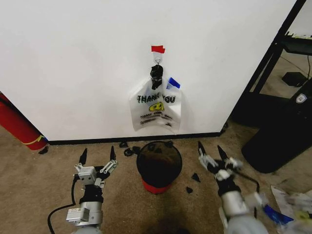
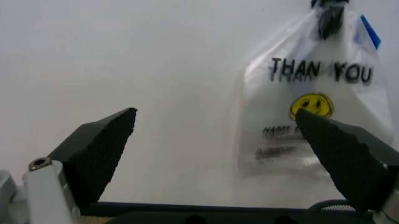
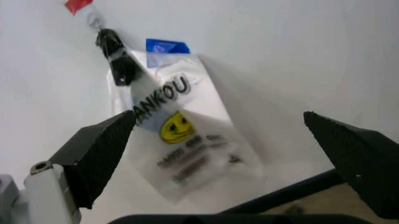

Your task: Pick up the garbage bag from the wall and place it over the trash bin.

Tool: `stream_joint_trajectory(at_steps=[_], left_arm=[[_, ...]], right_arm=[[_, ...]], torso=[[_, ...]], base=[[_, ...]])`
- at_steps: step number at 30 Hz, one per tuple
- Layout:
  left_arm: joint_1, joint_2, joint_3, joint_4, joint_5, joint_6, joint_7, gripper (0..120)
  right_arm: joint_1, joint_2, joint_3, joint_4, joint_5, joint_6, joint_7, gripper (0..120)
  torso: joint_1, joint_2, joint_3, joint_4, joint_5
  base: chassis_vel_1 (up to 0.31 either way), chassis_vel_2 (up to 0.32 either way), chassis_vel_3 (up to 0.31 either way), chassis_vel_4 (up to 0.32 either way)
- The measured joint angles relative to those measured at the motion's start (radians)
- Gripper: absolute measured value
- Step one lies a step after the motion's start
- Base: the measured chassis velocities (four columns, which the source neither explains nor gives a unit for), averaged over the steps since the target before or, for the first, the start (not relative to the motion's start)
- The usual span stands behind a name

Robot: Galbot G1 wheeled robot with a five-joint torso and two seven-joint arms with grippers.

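The garbage bag (image 1: 157,108), clear plastic with black "THANK YOU" print, a yellow smiley and a blue edge, hangs on the white wall (image 1: 87,63) from a hook under red tape (image 1: 158,49). Below it on the carpet stands the small round black trash bin (image 1: 159,165) with a red base. My left gripper (image 1: 98,156) is open, low and to the left of the bin. To the bin's right, my right gripper (image 1: 211,148) is also open. Both are apart from the bag (image 2: 311,93) (image 3: 174,135), and nothing is between their fingers.
A red cylinder (image 1: 17,124) leans at the far left by the baseboard. A large black bin (image 1: 285,131) and a black shelf frame (image 1: 273,53) stand at the right. Small black scraps (image 1: 192,178) lie around the trash bin; litter (image 1: 292,202) sits at the bottom right.
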Motion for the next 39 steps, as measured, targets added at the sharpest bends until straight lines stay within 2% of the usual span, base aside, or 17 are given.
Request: stream_joint_trajectory(at_steps=[1, 5, 9, 11, 15, 17, 22, 27, 31, 35, 39], left_arm=[[-0.001, 0.002, 0.0, 0.004, 0.0, 0.0, 0.0, 100], [0.009, 0.001, -0.001, 0.009, 0.001, 0.0, -0.001, 100], [0.022, -0.014, -0.019, 0.009, 0.011, 0.0, -0.008, 100], [0.023, -0.017, -0.021, 0.009, 0.012, 0.0, -0.009, 100], [0.047, -0.042, -0.025, -0.001, 0.032, -0.002, -0.013, 100], [0.06, -0.055, -0.027, -0.009, 0.04, -0.006, -0.014, 100], [0.071, -0.067, -0.029, -0.014, 0.05, -0.013, -0.017, 100], [0.067, -0.069, -0.027, -0.013, 0.05, -0.013, -0.018, 100], [0.056, -0.066, -0.02, 0.011, 0.064, -0.049, -0.016, 100], [0.055, -0.066, -0.011, 0.012, 0.071, -0.058, -0.013, 100], [0.047, -0.066, -0.007, 0.011, 0.067, -0.056, -0.013, 100]], right_arm=[[0.022, -0.007, 0.0, -0.013, 0.031, -0.013, -0.005, 100], [0.122, -0.036, -0.03, -0.068, 0.13, -0.059, -0.022, 100], [0.375, -0.067, -0.17, -0.199, 0.219, -0.113, -0.034, 100], [0.426, -0.066, -0.199, -0.231, 0.234, -0.121, -0.035, 100], [0.706, 0.003, -0.33, -0.454, 0.296, -0.145, -0.043, 100], [0.789, 0.037, -0.36, -0.516, 0.301, -0.145, -0.046, 100], [0.897, 0.087, -0.393, -0.612, 0.271, -0.135, -0.051, 100], [0.919, 0.097, -0.389, -0.65, 0.241, -0.122, -0.046, 100], [0.928, 0.103, -0.383, -0.677, 0.211, -0.115, -0.055, 99], [0.941, 0.121, -0.378, -0.694, 0.19, -0.112, -0.059, 91], [0.946, 0.119, -0.377, -0.696, 0.187, -0.111, -0.059, 73]], torso=[[0.0, 0.0, 0.0, -0.0007, -0.0001], [0.0, 0.0, 0.0, 0.001, 0.0008], [0.0, 0.0, 0.0, 0.0022, 0.0005], [0.0, 0.0, 0.0, 0.0017, 0.0002], [0.0, 0.0, 0.0, 0.0014, 0.0003], [0.0, 0.0, 0.0, 0.0017, 0.0], [0.0, 0.0, 0.0, 0.0013, 0.0], [0.0, 0.0, 0.0, 0.0011, 0.0], [0.0, 0.0, 0.0, 0.001, 0.0], [0.0, 0.0, 0.0, 0.0015, 0.0001], [0.0, 0.0, 0.0, 0.001, 0.0001]], base=[[0.0, 0.0, 0.0, 0.0], [0.0, 0.0, 0.0, 0.0], [0.0, 0.0, 0.0, 0.0], [0.0, 0.0, 0.0, 0.0], [0.0, 0.0, 0.0, 0.0], [0.0, 0.0, 0.0, 0.0], [0.0, 0.0, 0.0, 0.0], [0.0, 0.0, 0.0, 0.0], [0.0, 0.0, 0.0, 0.0], [0.0, 0.0, 0.0, 0.0], [0.0, 0.0, 0.0, 0.0]])
